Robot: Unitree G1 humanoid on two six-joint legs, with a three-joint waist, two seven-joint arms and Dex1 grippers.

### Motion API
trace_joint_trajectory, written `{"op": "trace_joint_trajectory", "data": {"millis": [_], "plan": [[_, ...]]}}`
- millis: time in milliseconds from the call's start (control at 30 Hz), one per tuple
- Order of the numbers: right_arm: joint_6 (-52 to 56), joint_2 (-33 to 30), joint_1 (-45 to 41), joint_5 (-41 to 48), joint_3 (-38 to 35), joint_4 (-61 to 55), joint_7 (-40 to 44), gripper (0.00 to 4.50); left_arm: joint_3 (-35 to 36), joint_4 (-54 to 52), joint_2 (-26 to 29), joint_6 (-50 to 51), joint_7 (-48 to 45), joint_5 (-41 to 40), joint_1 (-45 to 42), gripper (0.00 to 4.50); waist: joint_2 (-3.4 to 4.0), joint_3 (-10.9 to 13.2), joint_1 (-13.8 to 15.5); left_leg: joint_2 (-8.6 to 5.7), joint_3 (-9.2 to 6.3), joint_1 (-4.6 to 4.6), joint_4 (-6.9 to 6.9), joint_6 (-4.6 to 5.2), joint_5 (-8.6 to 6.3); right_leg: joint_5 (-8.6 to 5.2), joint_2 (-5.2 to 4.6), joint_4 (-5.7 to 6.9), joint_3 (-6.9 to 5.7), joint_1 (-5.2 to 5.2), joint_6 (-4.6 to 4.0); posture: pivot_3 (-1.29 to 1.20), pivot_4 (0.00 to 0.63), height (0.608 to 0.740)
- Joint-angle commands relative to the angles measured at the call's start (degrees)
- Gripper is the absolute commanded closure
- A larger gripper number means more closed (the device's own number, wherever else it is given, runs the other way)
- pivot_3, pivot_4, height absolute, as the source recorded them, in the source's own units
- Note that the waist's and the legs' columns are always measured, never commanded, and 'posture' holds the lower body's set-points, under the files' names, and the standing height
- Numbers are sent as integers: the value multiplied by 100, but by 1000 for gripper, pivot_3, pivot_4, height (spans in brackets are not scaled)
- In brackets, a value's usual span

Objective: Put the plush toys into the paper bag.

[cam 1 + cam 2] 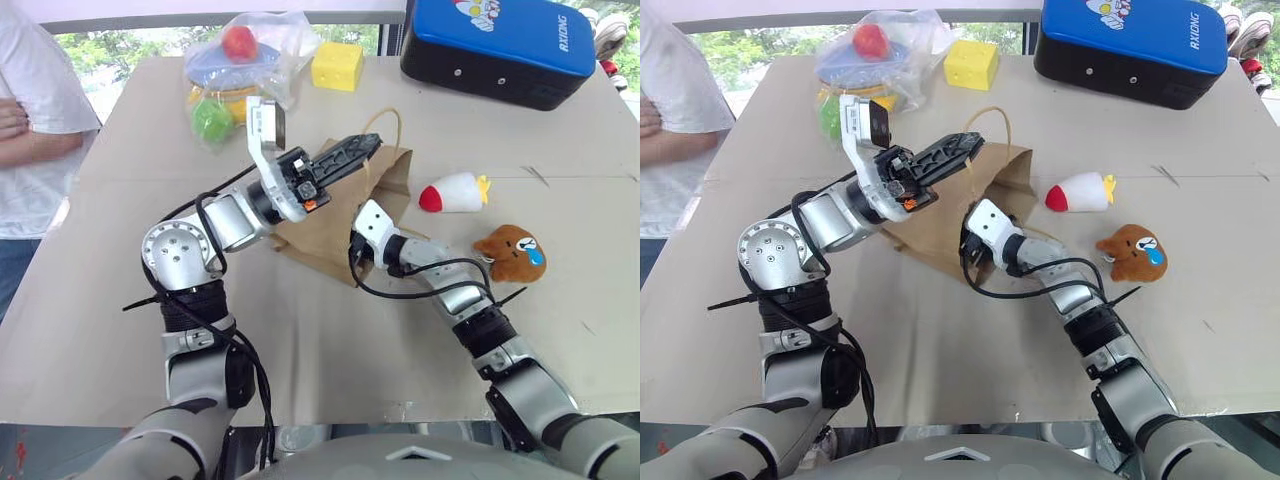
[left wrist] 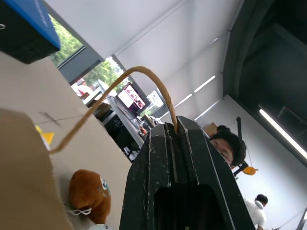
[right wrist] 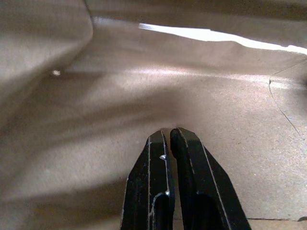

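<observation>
Toys (image 1: 455, 193) lie beside bag (image 1: 335, 235); right end effector (image 3: 169, 139) inside.

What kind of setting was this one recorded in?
Probably an indoor lab or workshop hall: a cardboard-covered table holds the test items, a person stands beside it, and the left wrist view shows a high ceiling with strip lights and more people.

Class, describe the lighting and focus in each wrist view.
Left wrist view: bright window backlight, left gripper looming dark on the cord handle. Right wrist view: dim brown inside the paper bag, one bright slit of daylight, right gripper shadowed.
</observation>
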Motion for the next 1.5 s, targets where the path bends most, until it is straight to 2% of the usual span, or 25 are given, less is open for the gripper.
{"op": "trace_joint_trajectory", "data": {"millis": [33, 233, 567, 733, 800, 867, 933, 1033, 1133, 1167, 1333, 1500], "plan": [[-87, 90, -65, -239, 209, 298, 137, 4412, 1, -361, 112, -139, 15, -568, -125, 4500, 0, 0, -31, 1, 0, 0, 0, 0, 0, 0, 0, 0, 0, 0, 0, 0, 150, 740], [215, 1, -146, -650, 419, 669, 292, 4412, 22, -389, 435, -317, 45, -964, -305, 4500, -1, -6, -90, 6, -1, 9, -1, -4, 2, 1, 4, 4, 0, 5, -3, 0, 150, 740], [956, -172, -171, -869, 383, 650, 296, 4412, 132, -299, 1375, -386, -259, -1193, -411, 4500, 3, -29, -77, 6, 0, 24, -4, -6, 3, 3, 4, 3, 0, 18, -5, 0, 150, 740], [568, -181, -14, -523, -171, -447, 3, 4412, -808, -843, 1924, -1230, -1739, 1124, 44, 4500, 6, -27, -38, -8, -1, 60, -20, -6, 3, 1, 6, -3, 0, 51, -6, 0, 150, 740], [1204, -275, 190, 59, -374, -1331, 453, 4412, -1047, -783, 1898, -1693, -1993, 1740, 90, 4500, 8, -23, -8, -11, -1, 56, -22, -6, 3, 0, 5, -7, 3, 51, -6, 0, 150, 740], [1738, -542, 410, 468, -526, -2339, 781, 3900, -1223, -719, 1848, -1944, -2188, 2131, 124, 4500, 9, -17, 25, -10, -4, 47, -22, -6, 3, 1, 4, -13, 3, 46, -6, 0, 150, 740], [2238, -907, 594, 696, -570, -3205, 993, 3171, -1320, -714, 1668, -2460, -2484, 2538, 237, 4500, 13, -15, 43, -8, -6, 30, -21, -6, 3, 1, 3, -14, 2, 30, -5, 0, 150, 740], [3033, -1138, 709, 1031, -951, -4211, 746, 1535, -1436, -653, 1662, -2597, -2799, 2811, 316, 4500, 13, -15, 37, 1, -3, 0, -18, -6, 4, 1, 6, -9, 0, -2, -5, 0, 150, 740], [4067, -1304, 934, 1396, -1780, -5384, 272, 140, -1475, -484, 1663, -2713, -3122, 2994, 290, 4500, 14, -15, 79, 9, -3, -11, -18, -6, 4, 1, 11, -5, -2, -12, -6, 0, 150, 740], [4388, -1397, 1026, 1463, -2077, -5731, 119, 29, -1497, -438, 1687, -2754, -3253, 3070, 270, 4500, 13, -15, 88, 9, -4, -16, -18, -6, 4, 1, 9, -5, -3, -15, -6, 0, 150, 740], [5585, -1933, 1520, 1949, -3336, -6989, -137, 29, -1562, -249, 1848, -3106, -3924, 3450, 172, 4500, 12, -14, 111, -4, -3, -24, -12, -1, 2, 0, 0, -15, -4, -14, -4, 0, 150, 740], [6612, -3420, 2375, 1784, -4119, -7305, -110, 29, -1606, -70, 1914, -3197, -4301, 3663, -37, 4500, 12, -13, 118, -3, -3, -24, -10, 25, -12, -1, 2, -16, -8, -11, -3, 0, 150, 740]]}}
